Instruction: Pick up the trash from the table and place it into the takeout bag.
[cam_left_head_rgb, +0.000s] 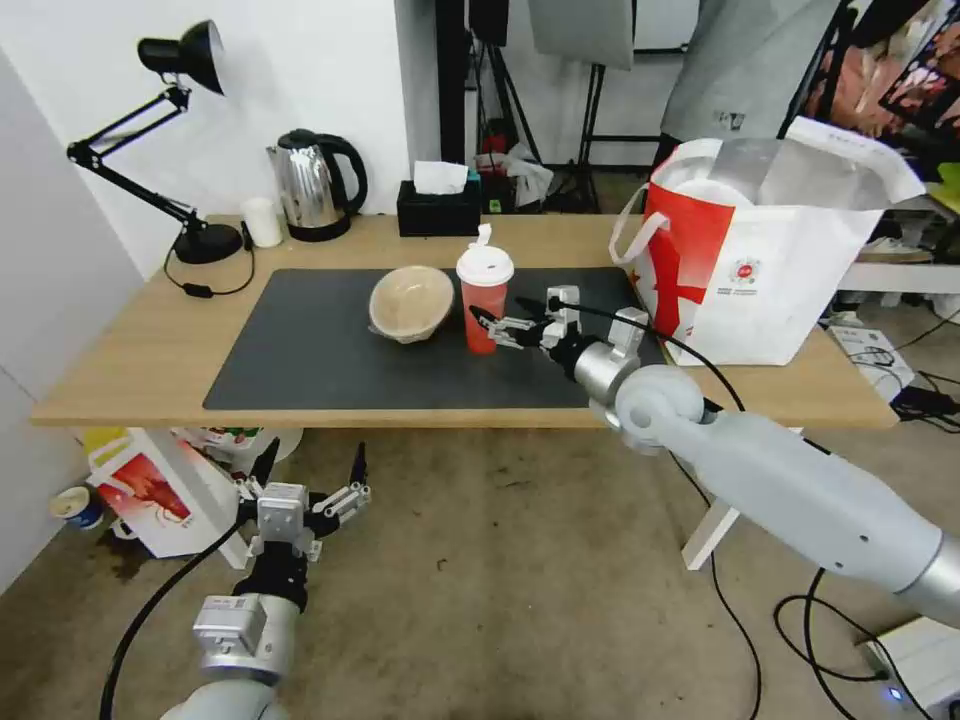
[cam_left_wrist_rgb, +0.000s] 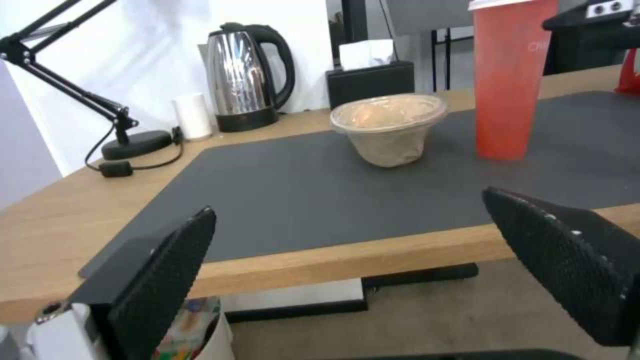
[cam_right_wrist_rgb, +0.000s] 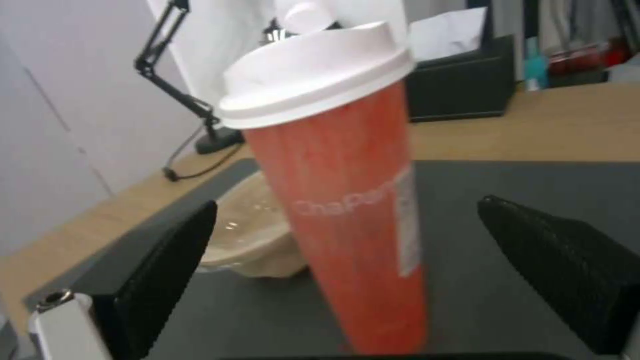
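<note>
Pale grey right arm (cam_left_head_rgb: 800, 480), silver wrists, black cables, black textured fingertips (cam_left_wrist_rgb: 167, 270).

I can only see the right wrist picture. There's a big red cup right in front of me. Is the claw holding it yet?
Observer: Not yet. From the head view, the right gripper is open beside the red cup, which stands on the dark mat.
Operator: Where's the bag for the trash?
Observer: The takeout bag stands on the table's right end, open at the top.
Operator: What's the other arm doing?
Observer: The left gripper is held open in front of the table's front edge, facing the beige bowl.
</note>
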